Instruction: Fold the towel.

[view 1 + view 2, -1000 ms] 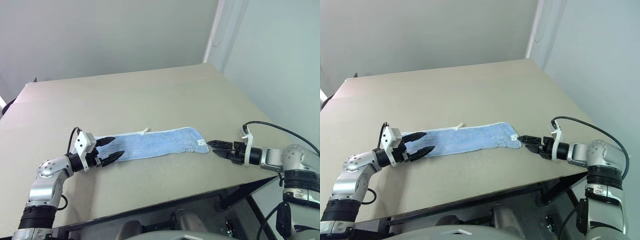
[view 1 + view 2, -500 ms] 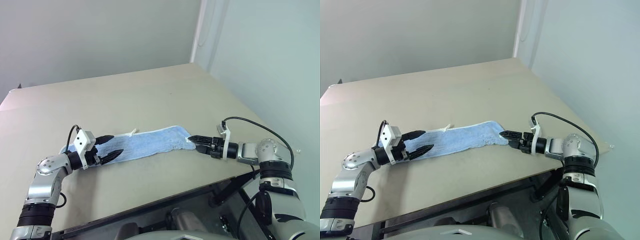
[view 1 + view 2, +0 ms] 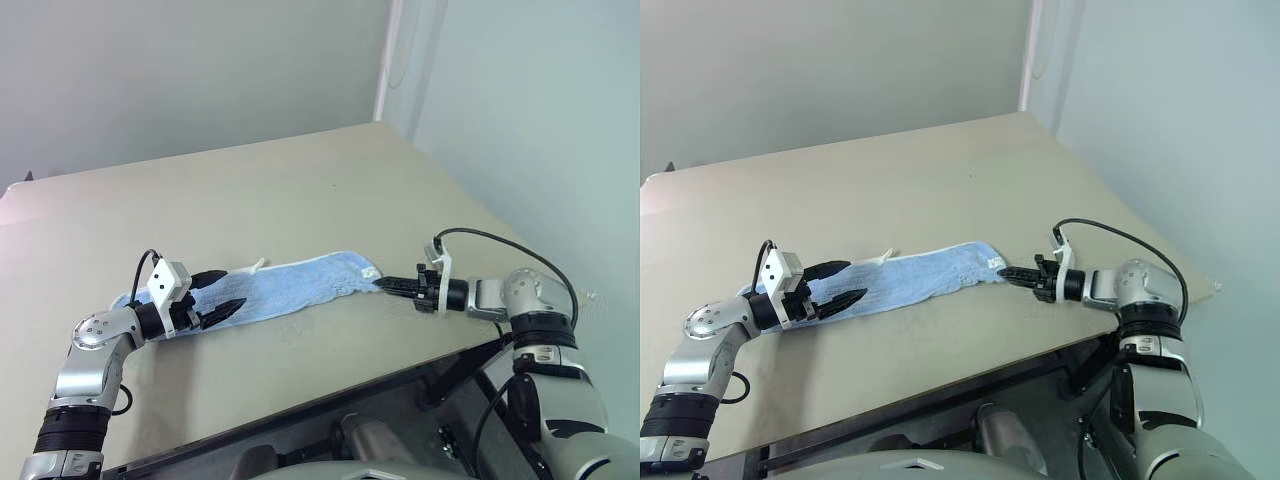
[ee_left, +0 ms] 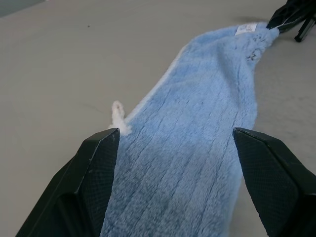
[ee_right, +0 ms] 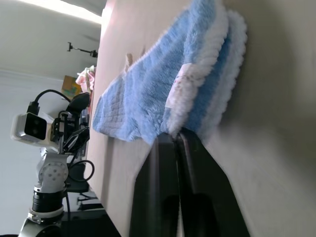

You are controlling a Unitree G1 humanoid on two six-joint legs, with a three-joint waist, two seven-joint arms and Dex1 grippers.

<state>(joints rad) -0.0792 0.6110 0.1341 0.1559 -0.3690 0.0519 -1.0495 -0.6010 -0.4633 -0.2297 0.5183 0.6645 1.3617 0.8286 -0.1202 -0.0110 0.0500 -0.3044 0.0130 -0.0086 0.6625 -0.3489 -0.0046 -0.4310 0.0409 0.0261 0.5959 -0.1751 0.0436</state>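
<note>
The towel (image 3: pixel 290 288), light blue and lying as a long narrow strip, stretches across the tan table (image 3: pixel 300 190). A small white loop tag (image 4: pixel 117 111) sticks out from its far edge. My left gripper (image 3: pixel 232 288) is open, one finger on each side of the strip's left end, as the left wrist view (image 4: pixel 176 132) shows. My right gripper (image 3: pixel 382 284) is shut on the towel's right end, pinching the layered white-edged corner (image 5: pixel 197 79) at its fingertips (image 5: pixel 170 140).
The table's front edge (image 3: pixel 330 395) runs just below both arms. Its right edge slants back towards the wall corner (image 3: pixel 385 60). A black cable (image 3: pixel 480 238) loops over my right wrist.
My right gripper moved left to the towel's right end and shut on it. The left gripper stayed open in place. The view has shifted to the right.
</note>
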